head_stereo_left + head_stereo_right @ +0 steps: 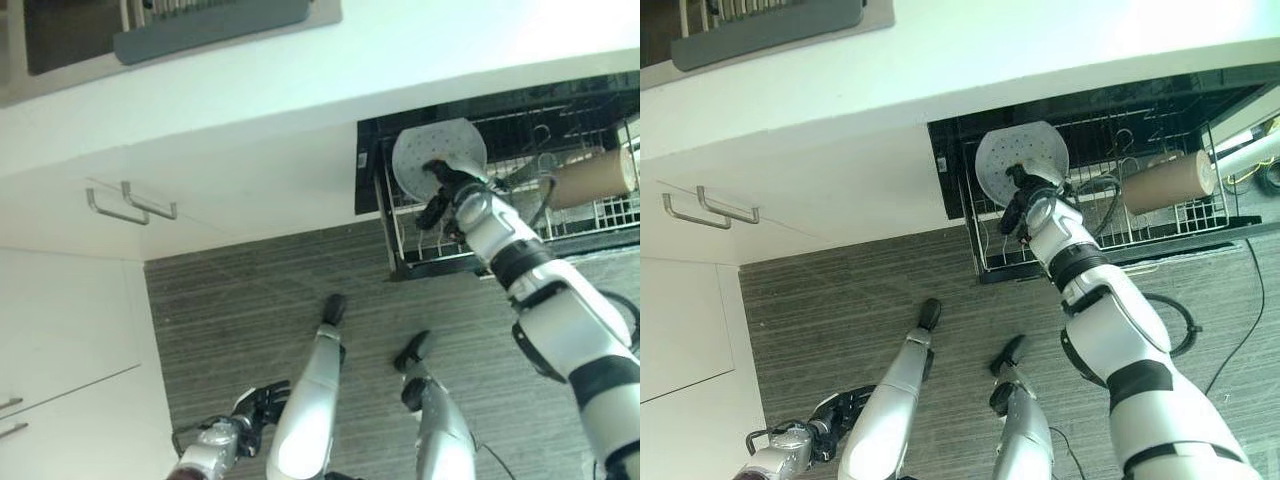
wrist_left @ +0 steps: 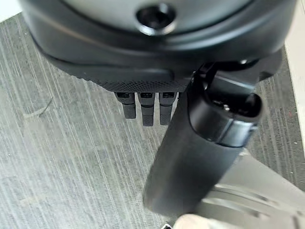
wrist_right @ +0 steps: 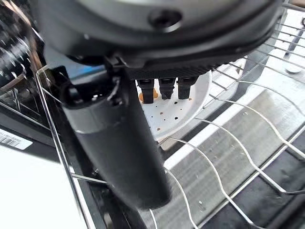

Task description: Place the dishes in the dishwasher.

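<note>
Round white plate [image 1: 1021, 160], speckled with small dots, lying face up in the wire rack [image 1: 1160, 222] of the open dishwasher [image 1: 372, 160]. Right hand [image 1: 1028, 203] reaching into the rack; fingers [image 3: 165, 88] and thumb spread open by the plate, not gripping it, the plate's face showing just past the fingertips. Orange smear on the plate close to the fingertips in the right wrist view. Curved wire tines beside and beyond the fingers, metal tub bottom beneath them. A tan cylinder [image 1: 1168, 180] lying in the same rack, well apart from the fingers, on their far side from the rack's front corner. Striped grey floor [image 1: 240, 310] below; white cabinet fronts with two bar handles [image 1: 130, 205]; white counter [image 1: 200, 110] above the dishwasher. Left hand [image 1: 255, 405] low over the floor, far from the rack, fingers [image 2: 147, 109] straight and side by side, holding nothing.
</note>
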